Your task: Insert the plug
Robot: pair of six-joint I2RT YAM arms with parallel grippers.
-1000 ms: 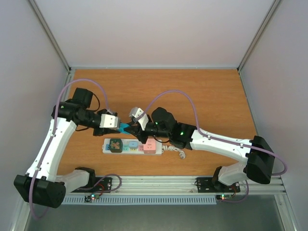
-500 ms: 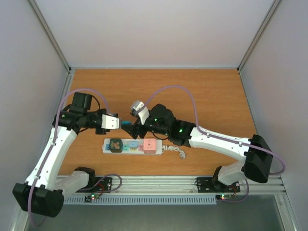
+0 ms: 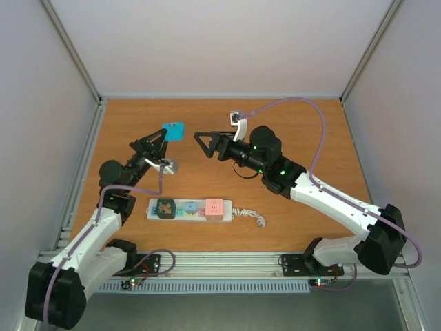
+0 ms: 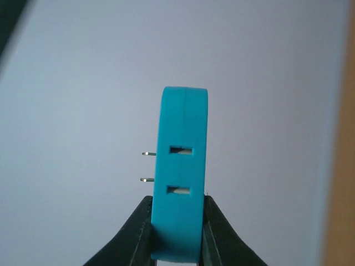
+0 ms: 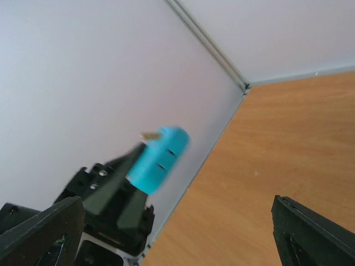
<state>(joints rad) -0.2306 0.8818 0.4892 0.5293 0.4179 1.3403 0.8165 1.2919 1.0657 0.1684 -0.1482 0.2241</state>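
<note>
Looking down from overhead, I judged the job roughly half done. The flat turquoise plastic plug (image 4: 181, 166) with two metal prongs was off the table and in no socket. It was pinched between the black fingers of the left gripper (image 3: 164, 138) and raised in the air at about ten o'clock from the middle of the orange-brown wooden table (image 3: 310, 138). In the left wrist view the jaws were clamped on the plug's lower edge. Its prongs pointed to nine o'clock and two slots faced the camera. The right gripper (image 3: 201, 145) hung at about four o'clock of the plug, near it but apart, with its fingers spread wide and nothing between them.

What remained, as I read it, was to bring the plug down, turn its prongs toward a socket, line them up and press in.

The white plastic power strip (image 3: 152, 209) lay flat at seven o'clock from the table's middle, roughly six o'clock of the held plug and well apart from it. A dark green rounded block (image 3: 165, 207) sat on its nine o'clock end and a pink cube (image 3: 214, 208) toward its three o'clock end. Between them was a pale blue face (image 3: 187, 206), and I could not tell whether that was a free socket. A white coiled cord (image 3: 249, 217) trailed from the strip's three o'clock end.
</note>
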